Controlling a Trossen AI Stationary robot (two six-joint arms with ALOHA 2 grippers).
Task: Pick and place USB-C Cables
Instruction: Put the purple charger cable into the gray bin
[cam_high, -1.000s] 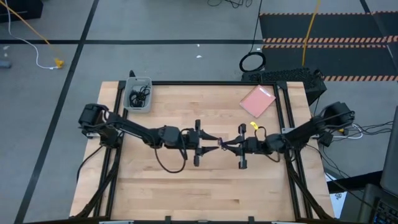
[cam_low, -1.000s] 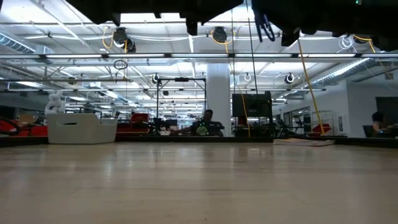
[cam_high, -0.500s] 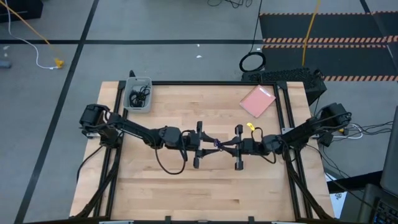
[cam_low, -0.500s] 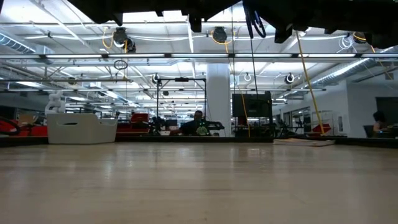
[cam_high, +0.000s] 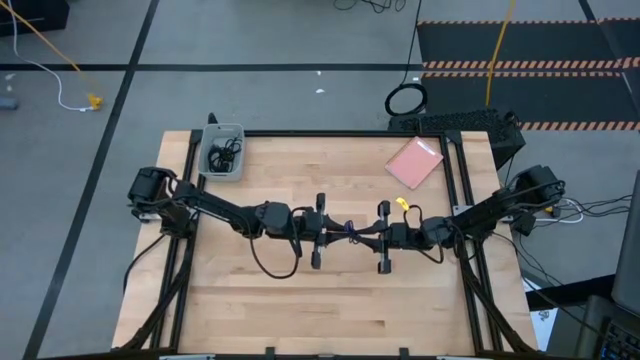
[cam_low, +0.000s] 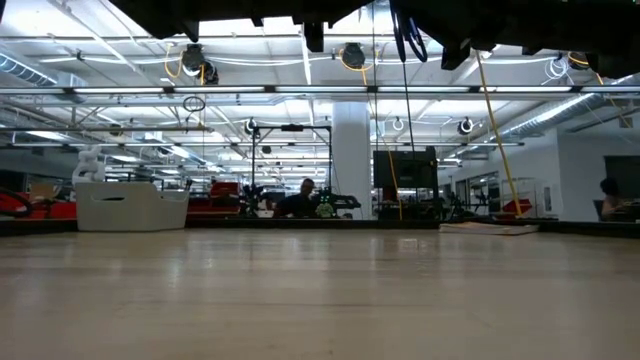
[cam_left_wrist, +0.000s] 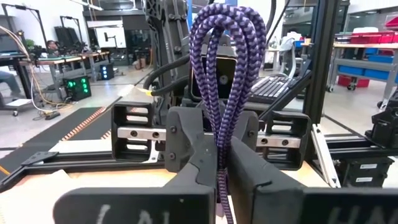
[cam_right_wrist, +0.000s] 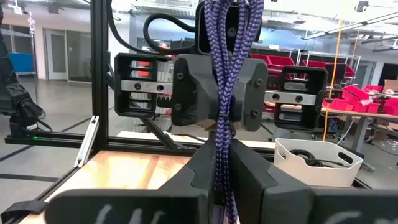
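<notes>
Both clamped on the blue-purple cable (cam_high: 349, 230) mid-table, left gripper (cam_high: 333, 229) and right gripper (cam_high: 364, 233) tip to tip, held up off the wood. Farther back, 2 black cables (cam_high: 222, 155) coiled in the grey bin (cam_high: 224, 174), pink square (cam_high: 413, 162) opposite

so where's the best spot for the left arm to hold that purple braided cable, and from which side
Probably where the left gripper is shut on it now: the gathered strands of the purple cable just left of the right gripper, approached level from the left. The bundle there is narrow and taut between the two, so both jaws close around every strand.
</notes>
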